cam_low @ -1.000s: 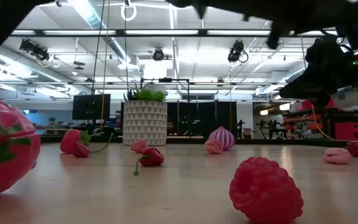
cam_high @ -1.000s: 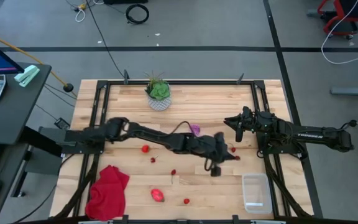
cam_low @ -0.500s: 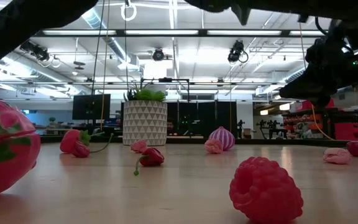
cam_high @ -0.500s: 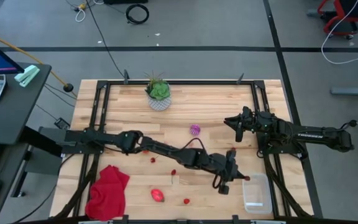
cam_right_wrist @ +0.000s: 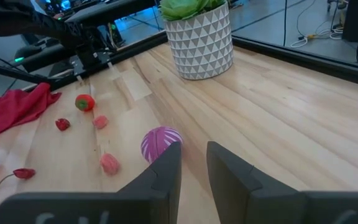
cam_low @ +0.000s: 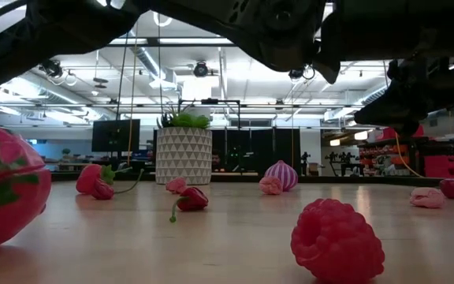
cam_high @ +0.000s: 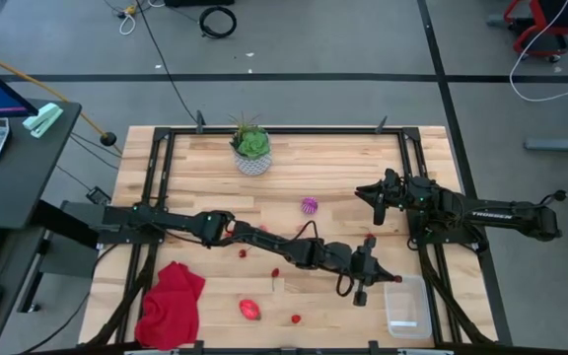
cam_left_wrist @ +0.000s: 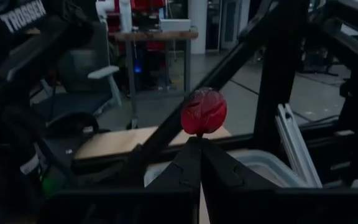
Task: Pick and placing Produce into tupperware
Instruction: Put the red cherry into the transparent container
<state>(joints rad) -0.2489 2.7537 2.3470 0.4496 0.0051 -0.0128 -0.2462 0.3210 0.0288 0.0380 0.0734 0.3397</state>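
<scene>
Left end effector (cam_left_wrist: 199, 144) is pinching a red berry (cam_left_wrist: 203, 111) beside the tupperware (cam_high: 406, 306); right end effector (cam_high: 371, 194) is idling with fingers nearly together, holding nothing

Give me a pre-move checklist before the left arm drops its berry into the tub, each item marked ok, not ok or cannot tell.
1. Left gripper shut on the red berry: ok; the fingertips pinch its underside.
2. Left gripper over the tupperware: not ok; in the high view it sits just beside the tub's far-left corner, not above it.
3. Tub upright and open: ok; no lid shows in the high view.
4. Right gripper out of the way: ok; it hangs farther back, shut, near the purple ball.
5. Drop height over the tub: cannot tell.
</scene>
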